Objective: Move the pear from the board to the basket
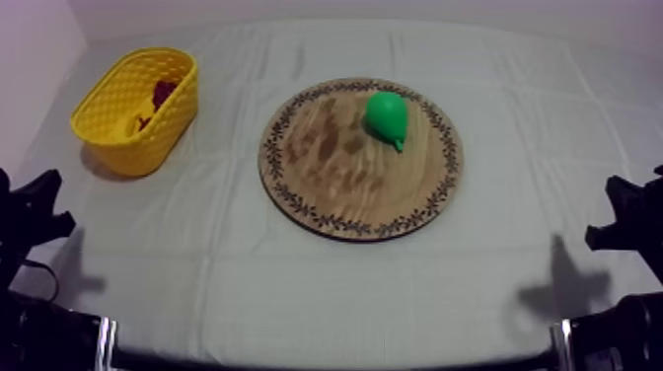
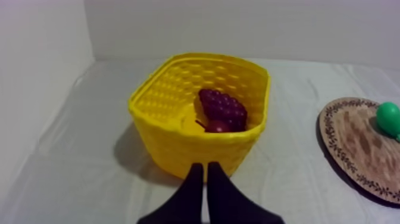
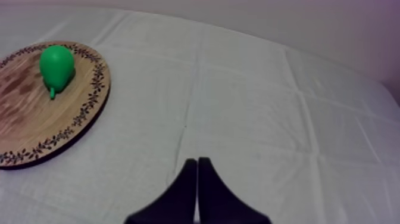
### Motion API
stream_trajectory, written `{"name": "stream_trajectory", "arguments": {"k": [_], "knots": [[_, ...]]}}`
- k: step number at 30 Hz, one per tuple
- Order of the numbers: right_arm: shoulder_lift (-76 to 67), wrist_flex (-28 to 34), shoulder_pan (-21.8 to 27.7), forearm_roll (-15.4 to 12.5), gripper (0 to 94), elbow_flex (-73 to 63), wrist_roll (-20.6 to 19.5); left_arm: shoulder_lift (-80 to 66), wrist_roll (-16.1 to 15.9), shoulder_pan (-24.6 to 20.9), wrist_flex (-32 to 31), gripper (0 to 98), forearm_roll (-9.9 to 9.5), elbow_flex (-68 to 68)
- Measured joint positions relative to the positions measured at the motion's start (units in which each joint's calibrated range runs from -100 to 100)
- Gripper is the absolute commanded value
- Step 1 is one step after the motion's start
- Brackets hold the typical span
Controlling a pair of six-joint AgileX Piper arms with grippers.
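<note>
Pear (image 1: 386, 116) is lying nr the far-right rim of the wooden board (image 1: 331, 192); yellow basket (image 1: 110, 104) is sitting at the far-left corner of the table (image 1: 326, 291). Left gripper (image 2: 206, 169) & right gripper (image 3: 197, 161) are both resting w/ fingers together, empty. Whichever's reaching should be opening wide, straddling the fat body, not the stem

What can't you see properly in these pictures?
Top view: the wall of the yellow basket hides most of what lies inside.
Left wrist view: the grapes cover a yellow thing; its kind is unclear.
Left wrist view: the picture's edge cuts off the pear and the wooden board.
Right wrist view: the edge cuts off the wooden board too.
</note>
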Motion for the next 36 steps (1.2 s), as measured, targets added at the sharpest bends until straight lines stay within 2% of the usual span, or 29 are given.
{"name": "stream_trajectory", "arguments": {"k": [5,10,20,25,36], "knots": [[0.0,0.0,0.0,0.0,0.5,0.0,0.0,2.7,0.7,-0.2,-0.6,0.0,-1.51,-1.4],[0.0,0.0,0.0,0.0,0.5,0.0,0.0,7.6,1.7,-0.5,-2.2,0.0,-1.71,-6.0],[0.0,0.0,0.0,0.0,0.5,0.0,0.0,22.4,1.3,-0.3,-1.9,0.0,0.89,-23.3],[0.0,0.1,0.0,0.0,0.5,0.0,0.0,31.6,-0.1,1.1,1.5,0.0,1.95,-34.2],[0.0,0.1,0.0,0.0,0.5,0.0,0.0,54.4,-4.3,7.8,12.5,0.0,1.64,-61.3]]}}
